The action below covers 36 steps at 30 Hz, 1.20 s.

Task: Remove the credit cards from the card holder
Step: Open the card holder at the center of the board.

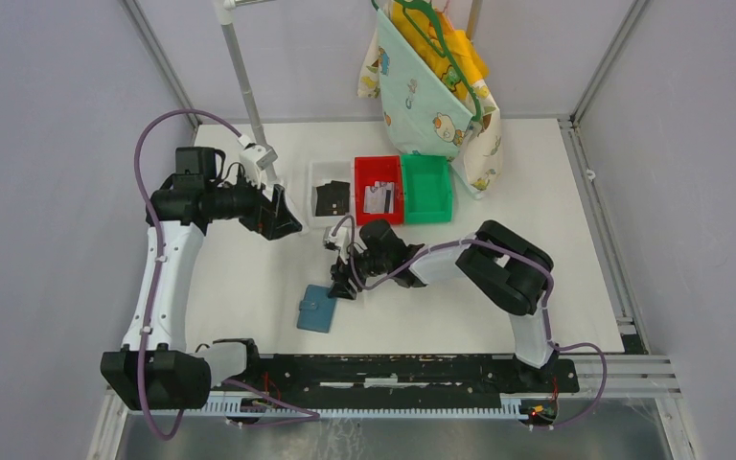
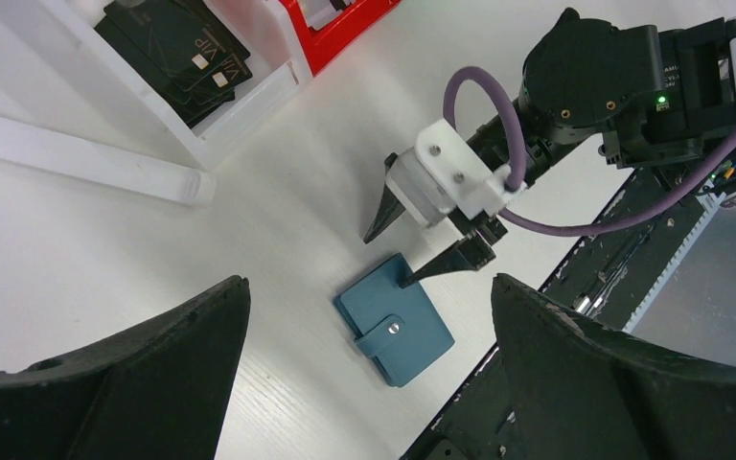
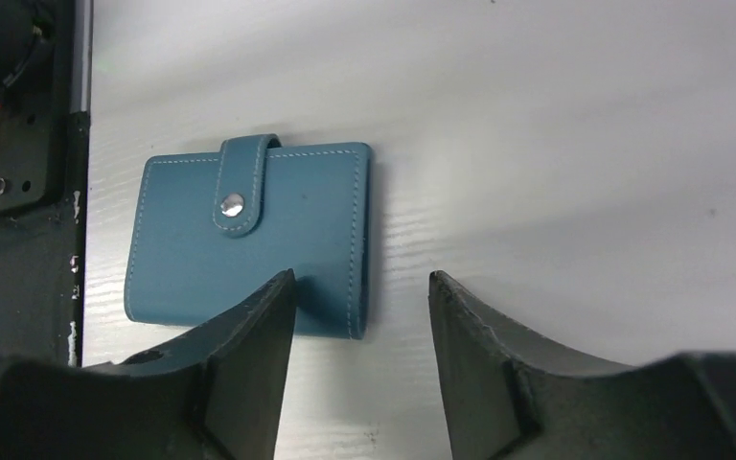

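The teal card holder (image 1: 317,309) lies closed and snapped on the table near the front edge. It also shows in the left wrist view (image 2: 395,319) and the right wrist view (image 3: 249,240). No cards show in it. A pale card with a dark stripe (image 1: 378,198) lies in the red bin. My right gripper (image 1: 342,285) is open and empty just above the holder's far end (image 3: 361,275). Its left finger (image 3: 249,335) hangs over the holder's corner and the other over bare table. My left gripper (image 1: 294,227) is open, empty and held high, looking down on the holder (image 2: 369,283).
A white bin (image 1: 315,182) holding black flat pieces (image 2: 177,53), a red bin (image 1: 379,165) and a green bin (image 1: 426,187) stand in a row at the back. A cloth bag (image 1: 431,86) hangs behind them. A black rail (image 1: 393,369) runs along the front edge.
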### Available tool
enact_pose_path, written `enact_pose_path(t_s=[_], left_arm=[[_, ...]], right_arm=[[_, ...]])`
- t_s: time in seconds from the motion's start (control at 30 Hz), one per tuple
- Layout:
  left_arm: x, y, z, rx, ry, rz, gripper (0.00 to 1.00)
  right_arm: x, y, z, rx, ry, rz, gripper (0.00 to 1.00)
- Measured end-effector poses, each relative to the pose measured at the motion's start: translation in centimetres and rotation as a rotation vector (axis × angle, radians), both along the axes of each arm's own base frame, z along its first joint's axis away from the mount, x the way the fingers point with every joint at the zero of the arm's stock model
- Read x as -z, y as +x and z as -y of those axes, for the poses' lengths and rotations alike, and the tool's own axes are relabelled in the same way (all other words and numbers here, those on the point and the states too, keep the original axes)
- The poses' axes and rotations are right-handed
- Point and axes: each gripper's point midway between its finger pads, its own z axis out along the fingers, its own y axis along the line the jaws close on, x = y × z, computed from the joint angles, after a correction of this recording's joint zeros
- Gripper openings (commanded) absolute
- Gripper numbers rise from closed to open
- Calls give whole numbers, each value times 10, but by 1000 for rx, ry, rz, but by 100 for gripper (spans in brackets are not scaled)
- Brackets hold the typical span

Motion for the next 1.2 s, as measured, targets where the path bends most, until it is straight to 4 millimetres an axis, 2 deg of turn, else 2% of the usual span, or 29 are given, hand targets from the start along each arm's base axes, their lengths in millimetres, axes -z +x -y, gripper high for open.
enact_pose_path(t_s=[0.1, 0.17, 0.27, 0.33, 0.43, 0.5, 0.6, 0.63, 0.8, 0.93, 1.07, 1.2], left_arm=[[-6, 2, 0, 0, 0, 16, 100], [-8, 3, 0, 1, 0, 24, 100], [-8, 2, 0, 1, -1, 24, 100], [-8, 2, 0, 1, -1, 24, 100], [-8, 2, 0, 1, -1, 24, 100], [-8, 2, 0, 1, -1, 24, 100], [-8, 2, 0, 1, -1, 24, 100], [-8, 2, 0, 1, -1, 24, 100], [-9, 2, 0, 1, 0, 26, 100], [-9, 3, 0, 0, -1, 24, 100], [2, -3, 5, 9, -33, -10, 100], [23, -15, 12, 22, -82, -91, 100]], right_arm=[[1, 5, 6, 42, 13, -54, 52], [-1, 2, 5, 41, 29, -77, 52], [-1, -8, 5, 27, 41, -113, 65], [0, -14, 5, 16, 43, -129, 65], [-1, -17, 4, 7, 44, -132, 53], [0, -18, 4, 6, 39, -134, 40], [-1, -16, 3, 12, 34, -134, 7], [-2, -16, 2, 12, 36, -133, 0], [-6, -14, 0, 31, 49, -159, 0], [-18, -8, 2, 76, 131, -214, 0], [-41, 12, 22, 181, 263, -276, 0], [-85, 35, 28, 229, 402, -243, 0]])
